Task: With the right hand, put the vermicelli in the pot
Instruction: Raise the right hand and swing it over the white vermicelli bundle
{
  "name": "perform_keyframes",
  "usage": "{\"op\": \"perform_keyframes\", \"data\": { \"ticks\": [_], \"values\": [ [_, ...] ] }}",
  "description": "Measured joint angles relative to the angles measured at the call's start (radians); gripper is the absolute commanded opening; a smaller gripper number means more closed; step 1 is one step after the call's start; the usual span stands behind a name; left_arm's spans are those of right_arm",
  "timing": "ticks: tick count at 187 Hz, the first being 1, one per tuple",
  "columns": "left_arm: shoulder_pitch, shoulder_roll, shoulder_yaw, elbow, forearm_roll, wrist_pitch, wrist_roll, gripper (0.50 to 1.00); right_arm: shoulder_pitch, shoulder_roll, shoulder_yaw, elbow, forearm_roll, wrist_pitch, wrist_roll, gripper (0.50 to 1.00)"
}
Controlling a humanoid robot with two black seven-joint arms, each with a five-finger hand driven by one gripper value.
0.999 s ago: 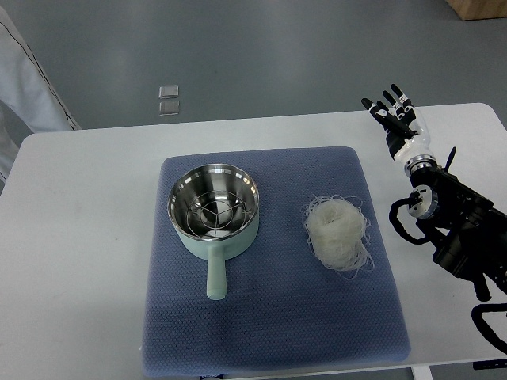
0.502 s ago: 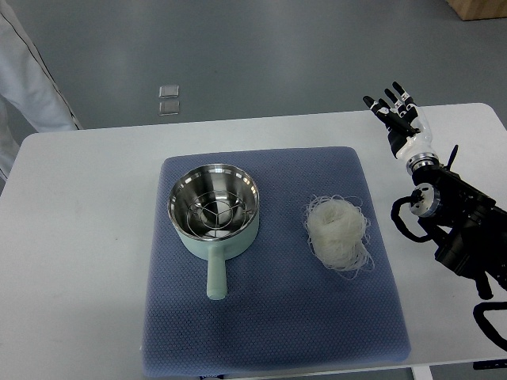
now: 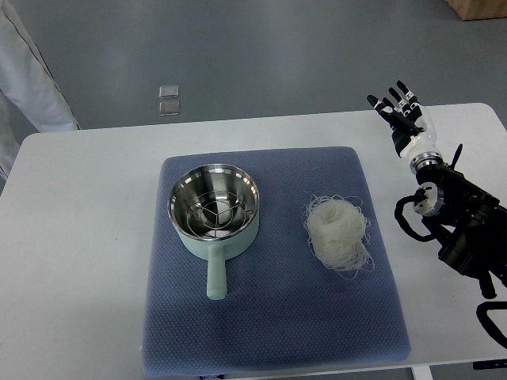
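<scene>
White vermicelli point(image 3: 338, 231) lies in a loose nest on the right half of the blue mat point(image 3: 269, 332), well apart from the pot point(image 3: 214, 212), which sits on the left half with its handle pointing toward the robot. Nothing is in the pot but a wire rack point(image 3: 212, 207), so the task looks to be at its start: the reach has not been made. The right hand point(image 3: 405, 117) hovers over the table point(image 3: 87, 237) near its far right corner, fingers spread and holding nothing, clear of the mat. The next move, I'd judge, calls for bringing that hand toward the robot and to the left, above the nest, then closing around the bundle (loose strands at the edges may trail or slip out). No left arm shows. A person's white sleeve point(image 3: 28, 79) stands at the upper left, away from the work, and two small squares point(image 3: 168, 100) lie on the floor beyond the table; nothing blocks the way between nest and pot
</scene>
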Motion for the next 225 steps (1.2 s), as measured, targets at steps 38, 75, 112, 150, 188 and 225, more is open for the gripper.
{"op": "perform_keyframes", "data": {
  "ticks": [38,75,112,150,188,225],
  "values": [
    [0.0,0.0,-0.001,0.0,0.0,0.0,0.0,1.0,0.001,-0.01,-0.001,0.008,-0.007,0.0,0.0,0.93],
    [0.0,0.0,0.0,0.0,0.0,0.0,0.0,1.0,0.022,-0.046,-0.016,0.022,-0.013,0.002,-0.001,0.928],
    [0.0,0.0,-0.001,0.0,0.0,0.0,0.0,1.0,0.032,-0.127,-0.084,0.074,-0.043,0.005,-0.009,0.928],
    [0.0,0.0,0.0,0.0,0.0,0.0,0.0,1.0,0.086,-0.264,-0.232,0.173,-0.184,0.011,-0.011,0.928],
    [0.0,0.0,-0.001,0.0,0.0,0.0,0.0,1.0,0.161,-0.422,-0.4,0.308,-0.438,0.043,-0.013,0.928],
    [0.0,0.0,-0.002,-0.001,0.0,0.0,0.0,1.0,0.219,-0.546,-0.488,0.453,-0.774,0.148,-0.014,0.928]
  ]
}}
